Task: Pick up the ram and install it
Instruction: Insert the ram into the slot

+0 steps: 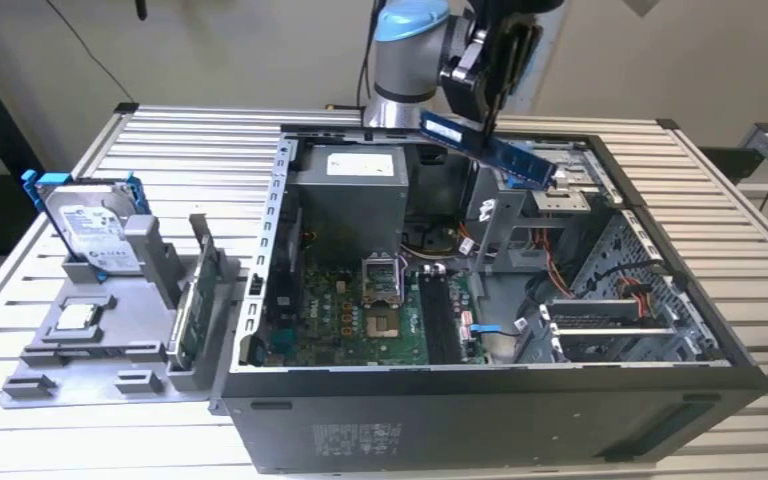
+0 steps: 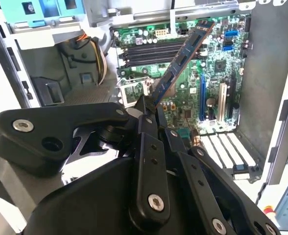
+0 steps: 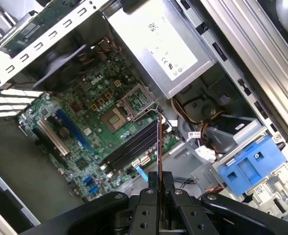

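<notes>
Ram (image 2: pixel 183 58) clamped betw. fingers (image 2: pixel 145 147), above open PC case (image 1: pixel 491 420); mobo (image 3: pixel 85 112) below, PSU (image 3: pixel 163 44) close by.

Open air above motherboard (image 1: pixel 344 330); power supply (image 1: pixel 351 200), drive cage (image 1: pixel 558 205) rise near memory slots (image 1: pixel 438 320).

Slatted metal table (image 1: pixel 184 140) carried the whole scene, pale bars running across. Right below the gripper (image 1: pixel 482 118) sat the big open computer case (image 1: pixel 491 420), flat on its side on the slats. Well off from the gripper, on the exterior view's left, a grey plastic stand (image 1: pixel 84 365) rested on the same slats, just beside the case wall. Bare slats showed beyond the stand and past the case.
</notes>
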Robot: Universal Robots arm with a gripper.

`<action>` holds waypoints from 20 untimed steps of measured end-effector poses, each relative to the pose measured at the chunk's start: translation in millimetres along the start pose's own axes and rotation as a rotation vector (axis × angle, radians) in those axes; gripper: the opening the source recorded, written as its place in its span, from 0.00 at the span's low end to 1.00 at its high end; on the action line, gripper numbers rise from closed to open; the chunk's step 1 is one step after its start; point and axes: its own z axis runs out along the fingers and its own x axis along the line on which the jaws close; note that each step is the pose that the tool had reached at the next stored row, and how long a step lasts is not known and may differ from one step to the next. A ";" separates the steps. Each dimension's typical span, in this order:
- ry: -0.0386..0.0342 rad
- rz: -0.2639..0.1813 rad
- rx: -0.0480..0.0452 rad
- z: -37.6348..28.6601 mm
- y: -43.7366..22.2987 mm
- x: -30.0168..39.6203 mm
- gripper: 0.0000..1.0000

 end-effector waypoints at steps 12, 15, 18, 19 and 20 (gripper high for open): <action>0.0005 0.045 0.0014 1.0 -7.1 4.9 0.14; 0.0008 0.078 0.0023 1.3 -7.3 5.1 0.14; 0.0010 0.103 0.0031 1.6 -7.6 5.5 0.14; 0.0013 0.113 0.0034 1.6 -7.7 5.6 0.14; 0.0014 0.124 0.0038 1.7 -7.7 5.6 0.14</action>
